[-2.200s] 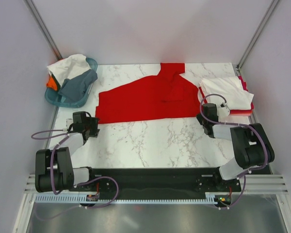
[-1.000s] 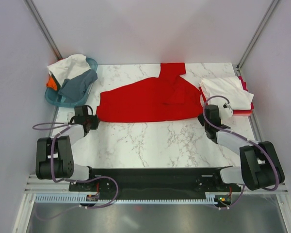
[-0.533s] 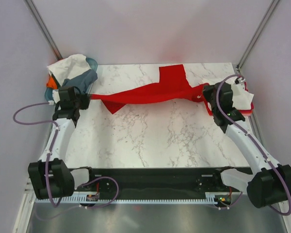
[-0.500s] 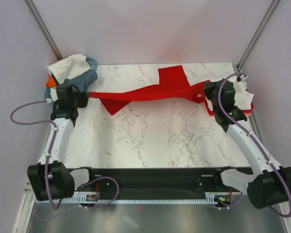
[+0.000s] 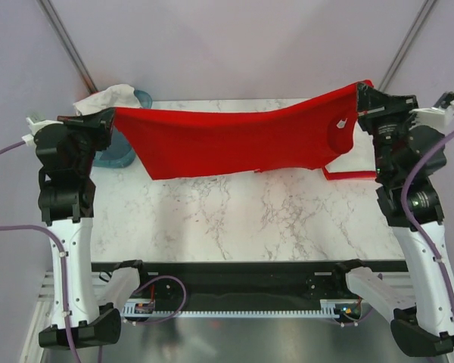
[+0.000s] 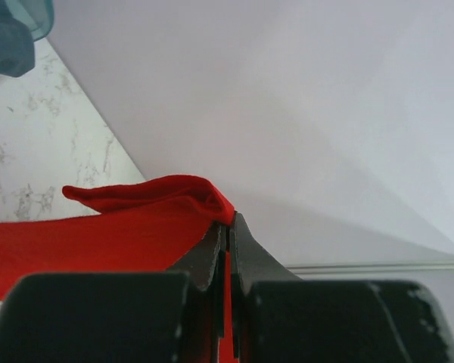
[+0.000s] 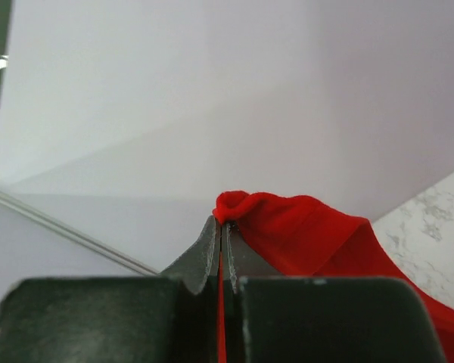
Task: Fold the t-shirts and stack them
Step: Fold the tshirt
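The bright red t-shirt (image 5: 234,140) hangs in the air above the marble table (image 5: 234,219), stretched wide between both raised arms. My left gripper (image 5: 110,118) is shut on its left top corner, and my right gripper (image 5: 361,94) is shut on its right top corner. In the left wrist view the left gripper (image 6: 227,227) pinches red cloth (image 6: 121,227), which bunches over the tips. The right wrist view shows my right gripper (image 7: 221,227) clamped on a fold of the red t-shirt (image 7: 303,227). The shirt's lower hem sags toward the table's back half.
A teal basket (image 5: 129,155) at the back left holds a white t-shirt (image 5: 106,97), mostly hidden by the left arm. A red edge of the folded stack (image 5: 346,175) shows at the right, behind the hanging shirt. Grey walls close in on three sides.
Both arms have risen high and spread apart, lifting the red t-shirt off the table, where it lay flat, until it hangs taut between them.
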Controlling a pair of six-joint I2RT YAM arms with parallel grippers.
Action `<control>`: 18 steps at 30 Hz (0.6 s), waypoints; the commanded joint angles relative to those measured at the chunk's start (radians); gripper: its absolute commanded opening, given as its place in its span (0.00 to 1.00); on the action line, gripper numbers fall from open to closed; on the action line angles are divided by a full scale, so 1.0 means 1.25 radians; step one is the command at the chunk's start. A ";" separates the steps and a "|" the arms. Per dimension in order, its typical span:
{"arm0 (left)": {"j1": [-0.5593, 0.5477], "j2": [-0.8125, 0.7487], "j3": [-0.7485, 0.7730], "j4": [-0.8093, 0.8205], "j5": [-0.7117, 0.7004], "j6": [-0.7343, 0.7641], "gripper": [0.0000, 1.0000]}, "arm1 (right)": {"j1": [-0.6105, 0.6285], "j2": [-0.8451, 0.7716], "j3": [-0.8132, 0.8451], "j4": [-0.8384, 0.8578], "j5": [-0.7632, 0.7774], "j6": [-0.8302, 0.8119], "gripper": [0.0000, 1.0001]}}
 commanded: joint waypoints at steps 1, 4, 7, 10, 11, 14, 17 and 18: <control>0.006 -0.018 0.085 -0.051 0.016 0.010 0.02 | 0.001 -0.030 0.085 0.009 -0.008 -0.032 0.00; 0.005 -0.018 0.134 -0.071 0.011 0.004 0.02 | 0.002 -0.042 0.123 0.008 0.001 -0.036 0.00; 0.006 -0.009 0.146 -0.079 0.011 -0.008 0.02 | 0.002 -0.052 0.127 0.004 0.028 -0.030 0.00; 0.006 0.014 0.130 -0.077 0.021 -0.023 0.02 | 0.002 -0.059 0.099 0.004 0.058 -0.014 0.00; 0.006 0.024 0.122 -0.077 0.026 -0.029 0.02 | 0.001 -0.058 0.083 0.004 0.066 -0.010 0.00; 0.006 0.064 0.087 -0.066 0.030 -0.039 0.02 | 0.001 -0.032 0.052 0.010 0.089 0.013 0.00; 0.007 0.111 0.040 -0.021 0.032 -0.049 0.02 | 0.002 0.028 0.042 0.029 0.086 0.035 0.00; 0.006 0.128 0.027 -0.008 0.036 -0.050 0.02 | 0.001 0.069 0.044 0.034 0.081 0.040 0.00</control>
